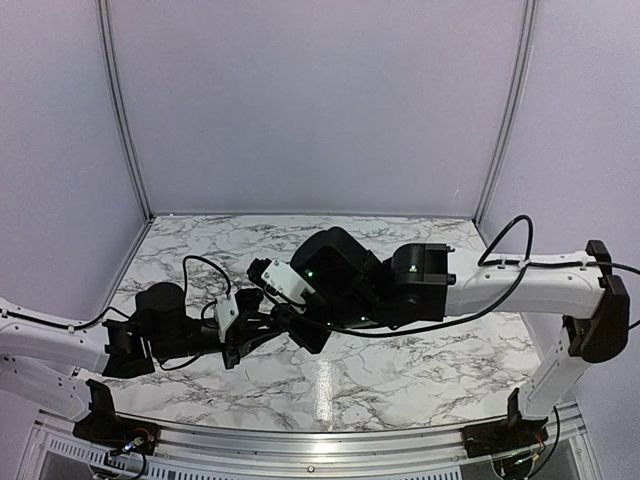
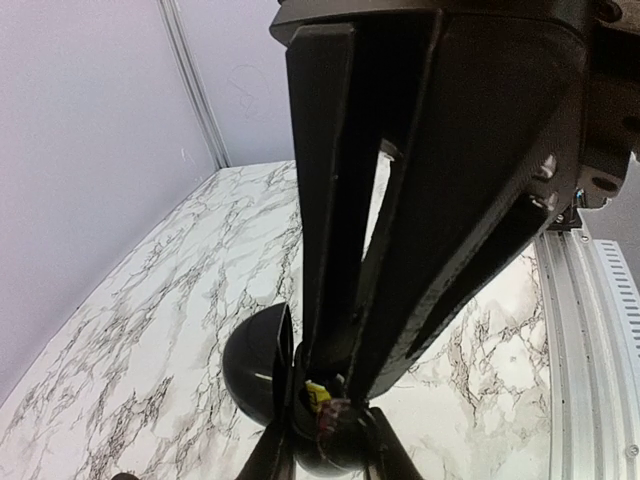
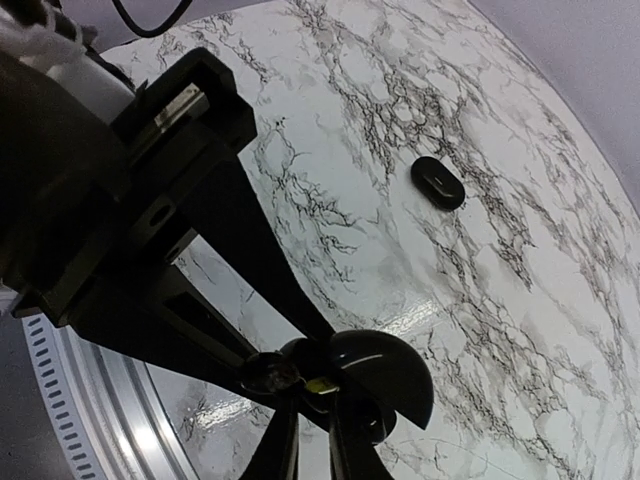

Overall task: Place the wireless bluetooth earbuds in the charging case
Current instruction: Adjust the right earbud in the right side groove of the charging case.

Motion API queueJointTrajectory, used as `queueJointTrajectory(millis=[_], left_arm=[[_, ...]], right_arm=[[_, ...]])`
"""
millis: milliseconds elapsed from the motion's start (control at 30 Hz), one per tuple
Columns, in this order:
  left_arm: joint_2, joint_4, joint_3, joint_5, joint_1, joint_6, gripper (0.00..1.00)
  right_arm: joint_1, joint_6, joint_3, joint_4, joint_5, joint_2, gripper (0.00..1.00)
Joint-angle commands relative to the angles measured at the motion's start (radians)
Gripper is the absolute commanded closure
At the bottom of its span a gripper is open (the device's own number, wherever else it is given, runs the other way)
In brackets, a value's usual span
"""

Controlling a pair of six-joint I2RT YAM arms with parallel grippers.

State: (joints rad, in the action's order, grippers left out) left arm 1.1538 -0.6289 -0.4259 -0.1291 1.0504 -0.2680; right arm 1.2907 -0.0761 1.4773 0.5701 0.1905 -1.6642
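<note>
The charging case, round and glossy black, is open, with its base (image 2: 335,440) below and its lid (image 2: 252,372) swung aside. It also shows in the right wrist view (image 3: 390,372). My left gripper (image 2: 328,452) is shut on the case base and holds it near the table's front. My right gripper (image 3: 312,392) comes in from the other side, its fingers nearly together on a tiny dark earbud with a yellow patch (image 3: 320,385) at the case mouth. In the top view the left gripper (image 1: 276,326) and the right gripper (image 1: 302,326) meet and hide the case. A black oval object lies on the marble.
The aluminium rail (image 2: 590,340) runs along the table's front edge and also shows in the right wrist view (image 3: 90,400). Pale walls close the back and sides. A black cable (image 1: 205,270) loops above the left arm.
</note>
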Motion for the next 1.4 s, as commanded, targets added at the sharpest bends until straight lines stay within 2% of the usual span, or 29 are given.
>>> queueJointTrajectory(millis=[0, 200, 500, 767, 1067, 1367], left_arm=[[-0.028, -0.043, -0.014, 0.002, -0.009, 0.016, 1.0], [-0.029, -0.063, -0.002, -0.031, -0.013, 0.023, 1.0], [-0.052, -0.08, 0.009, -0.134, -0.033, 0.061, 1.0], [-0.031, -0.092, -0.01, -0.162, -0.035, 0.087, 1.0], [-0.034, -0.111, -0.008, -0.129, -0.035, 0.098, 1.0], [-0.002, -0.128, -0.014, -0.009, -0.033, 0.106, 1.0]], right_arm=[[-0.007, -0.007, -0.006, 0.007, -0.01, 0.013, 0.86], [-0.008, 0.001, -0.001, -0.001, -0.001, 0.038, 0.84], [-0.01, 0.073, -0.068, -0.119, -0.071, 0.168, 0.63], [-0.006, 0.098, -0.032, -0.15, -0.151, 0.133, 0.66], [-0.003, 0.048, 0.021, -0.116, -0.111, 0.066, 0.69], [-0.001, -0.021, 0.031, -0.109, 0.014, 0.056, 0.69]])
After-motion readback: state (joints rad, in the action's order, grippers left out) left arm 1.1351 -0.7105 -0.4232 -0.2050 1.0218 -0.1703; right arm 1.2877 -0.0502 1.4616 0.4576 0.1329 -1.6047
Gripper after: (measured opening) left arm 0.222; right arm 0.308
